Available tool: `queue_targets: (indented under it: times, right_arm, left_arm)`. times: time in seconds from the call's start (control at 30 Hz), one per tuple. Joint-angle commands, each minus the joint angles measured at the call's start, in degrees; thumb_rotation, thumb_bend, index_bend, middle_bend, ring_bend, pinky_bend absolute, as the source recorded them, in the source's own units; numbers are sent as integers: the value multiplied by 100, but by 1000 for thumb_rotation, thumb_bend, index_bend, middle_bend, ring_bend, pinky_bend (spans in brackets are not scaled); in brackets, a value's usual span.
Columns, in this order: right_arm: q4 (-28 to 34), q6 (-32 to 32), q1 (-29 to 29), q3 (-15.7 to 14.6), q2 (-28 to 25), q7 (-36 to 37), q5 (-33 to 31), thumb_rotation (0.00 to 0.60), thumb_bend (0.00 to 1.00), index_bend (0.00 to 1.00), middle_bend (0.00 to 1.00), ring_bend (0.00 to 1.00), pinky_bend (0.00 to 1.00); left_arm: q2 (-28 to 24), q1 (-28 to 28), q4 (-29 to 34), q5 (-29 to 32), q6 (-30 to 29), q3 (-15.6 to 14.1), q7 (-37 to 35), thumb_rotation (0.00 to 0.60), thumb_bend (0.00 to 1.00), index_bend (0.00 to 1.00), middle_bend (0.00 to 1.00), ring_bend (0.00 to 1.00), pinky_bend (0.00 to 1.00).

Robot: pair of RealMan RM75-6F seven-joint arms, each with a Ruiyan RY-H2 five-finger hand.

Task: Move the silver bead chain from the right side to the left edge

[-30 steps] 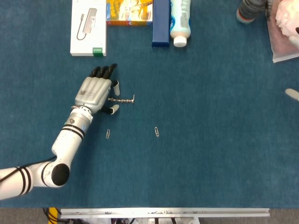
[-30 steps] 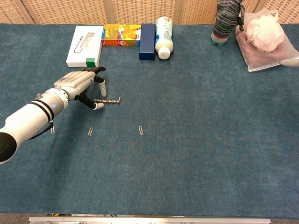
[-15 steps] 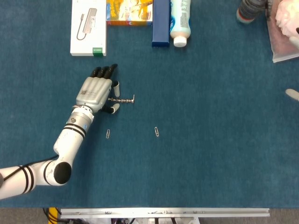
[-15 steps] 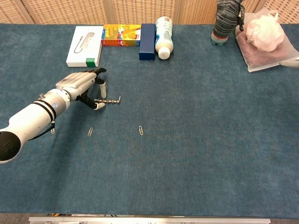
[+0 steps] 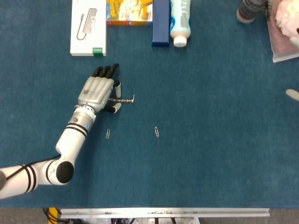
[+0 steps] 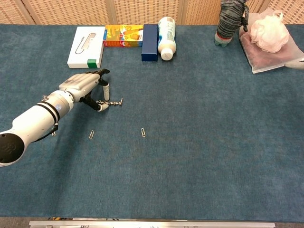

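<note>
On the blue table (image 5: 210,154) the left hand (image 5: 97,91) is lowered with fingers spread over the near end of the silver bead chain (image 5: 124,99), lying left of centre, so carrying to the left edge is judged outstanding.

Light: bright, even, from overhead | Shadows: faint, short, close under the left hand (image 5: 98,91) | Glare: mild sheen on white arm casing | Focus: both views sharp | Distortion: slight bowing at table (image 6: 199,156) near edge
</note>
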State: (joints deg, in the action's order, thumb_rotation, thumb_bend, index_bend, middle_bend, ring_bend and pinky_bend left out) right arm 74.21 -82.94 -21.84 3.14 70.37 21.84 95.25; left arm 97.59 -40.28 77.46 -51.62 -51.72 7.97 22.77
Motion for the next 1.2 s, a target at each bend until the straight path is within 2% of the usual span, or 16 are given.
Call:
queue_targets:
  times: [0.03,0.93,1.2]
  right_arm:
    - [0,-1,1,-1,0,0,1,600,0,70,24,0,94]
    - [-45,-6,10,-9,34,57,3,600,0,70,24,0,94]
    - [-43,-15,11,-3,26,66,2,600,0,70,25,0,94]
  left_arm:
    - [11,-4,-21,20,5,-5,13,600,285,508,0,0,18]
    - [62,-21,-113,111,41,-18,28,600,299,565,0,0,18]
    - [-42,26,75,-4,-75,-45,19,600,300,577,0,0,18]
